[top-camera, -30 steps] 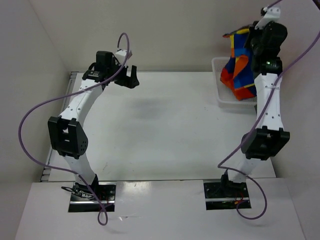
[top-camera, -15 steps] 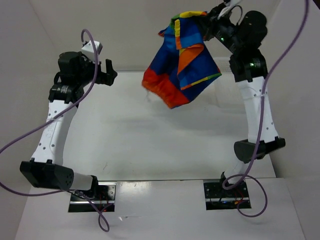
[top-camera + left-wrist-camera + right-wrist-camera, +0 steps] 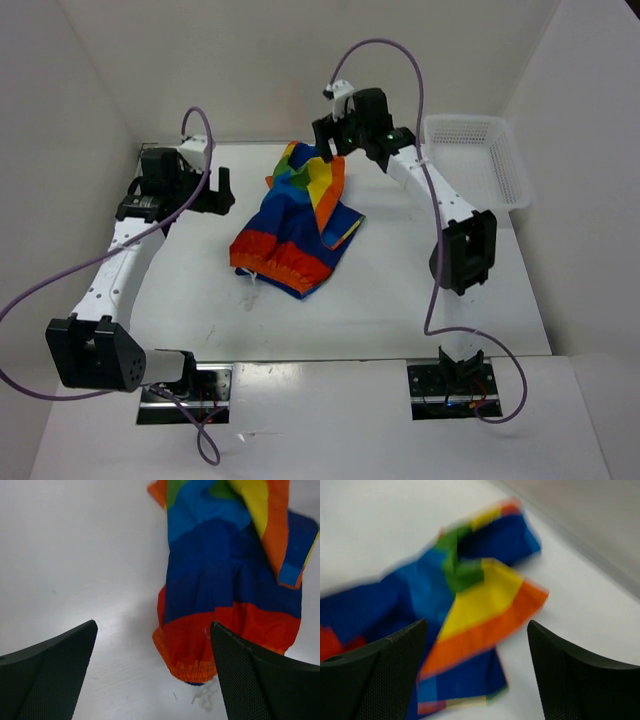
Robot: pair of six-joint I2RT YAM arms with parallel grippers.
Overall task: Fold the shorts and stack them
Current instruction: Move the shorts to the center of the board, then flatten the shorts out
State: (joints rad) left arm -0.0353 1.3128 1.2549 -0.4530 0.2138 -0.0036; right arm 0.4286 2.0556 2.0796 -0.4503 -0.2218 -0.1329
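Overhead, the left gripper (image 3: 222, 188) sits left of center, jaws spread wide, with the shorts (image 3: 295, 225) crumpled on the table (image 3: 400, 285) just to its right. The right gripper (image 3: 328, 142), jaws apart, hangs over their upper edge. Only this view shows the basket (image 3: 508, 168), upper right.
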